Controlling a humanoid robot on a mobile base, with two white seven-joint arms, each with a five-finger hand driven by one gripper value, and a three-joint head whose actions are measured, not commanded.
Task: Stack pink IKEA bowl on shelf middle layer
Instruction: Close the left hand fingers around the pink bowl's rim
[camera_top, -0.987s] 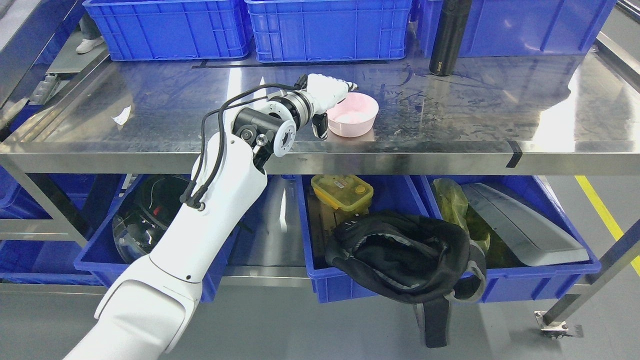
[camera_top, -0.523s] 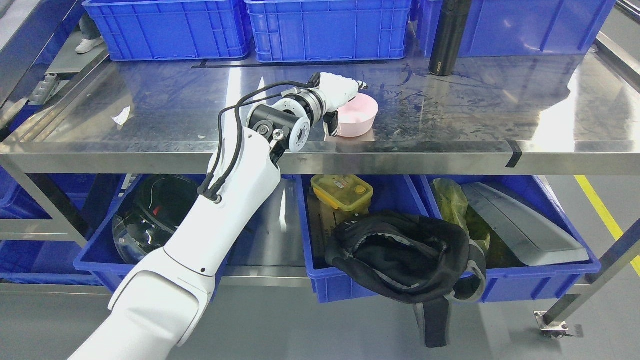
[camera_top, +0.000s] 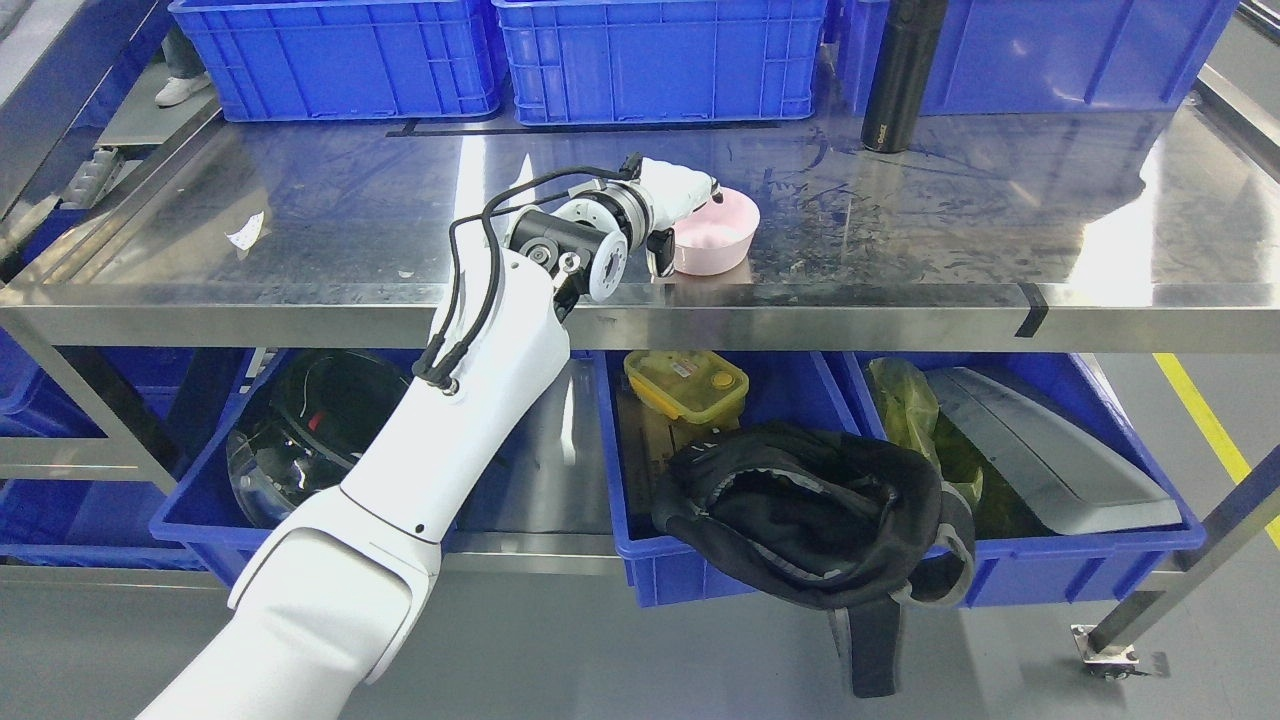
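Presently, step in hand: the robot's left hand (camera_top: 672, 196) is at the near-left rim of the shallow pink plastic bowl (camera_top: 714, 235), apparently taking hold of it or settling it on the steel.
Bowl position: it sits upright on the scratched stainless-steel shelf (camera_top: 900, 250), near the front edge and a little right of the middle.
Fingers: the thumb (camera_top: 661, 252) presses against the bowl's outer wall while the other fingers reach over the rim, so the hand seems to pinch the wall; how firm the hold is cannot be told.
Right hand: not in view.
Stack target: no second pink bowl shows on this shelf, so nothing to stack onto is visible.
Neighbours: a tall black cylindrical bottle (camera_top: 903, 72) stands well apart at the back right, in front of a row of blue plastic crates (camera_top: 655, 55); below the shelf, blue bins hold a yellow lidded box (camera_top: 686, 381) and a black fabric bag (camera_top: 810, 510).
Doing it well: the pinch should stay square on the wall, with the thumb low and the upper fingers well inside the rim, so the bowl does not tip.
Care point: the bowl lies close to the front lip, so any push ought to go inward, never toward the edge.
Risk: polished steel is slippery, and a sideways nudge would likely slide the bowl.
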